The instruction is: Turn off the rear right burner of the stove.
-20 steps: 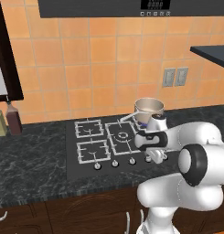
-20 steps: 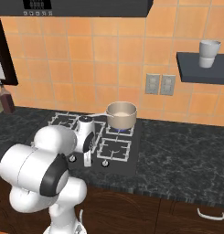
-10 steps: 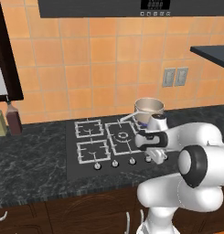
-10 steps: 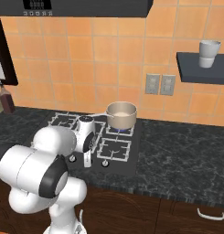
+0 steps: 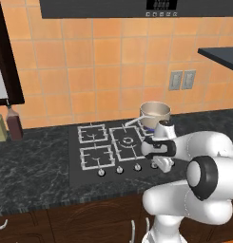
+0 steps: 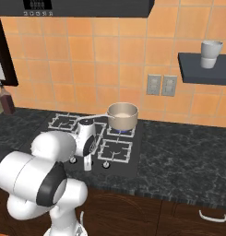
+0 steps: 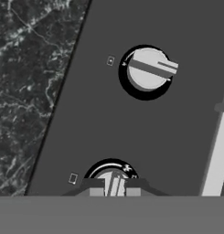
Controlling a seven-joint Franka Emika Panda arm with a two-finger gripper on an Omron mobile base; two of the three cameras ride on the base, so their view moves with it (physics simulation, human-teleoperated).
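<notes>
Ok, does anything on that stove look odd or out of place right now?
A small blue flame burns under the pot on the rear right burner of the stove, so it is lit. Nothing looks spilled or damaged. The pincer sits at a knob in the front row.

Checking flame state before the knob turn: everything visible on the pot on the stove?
The pot is a small saucepan, dull silver metal by its look, round with straight walls and an open top, no lid. It stands upright on the rear right burner of the stove, near the tiled wall. A thin straight handle sticks out level toward the stove's middle. A little blue flame shows under its base. Nothing else touches it; the hand is down at the knob row.
</notes>
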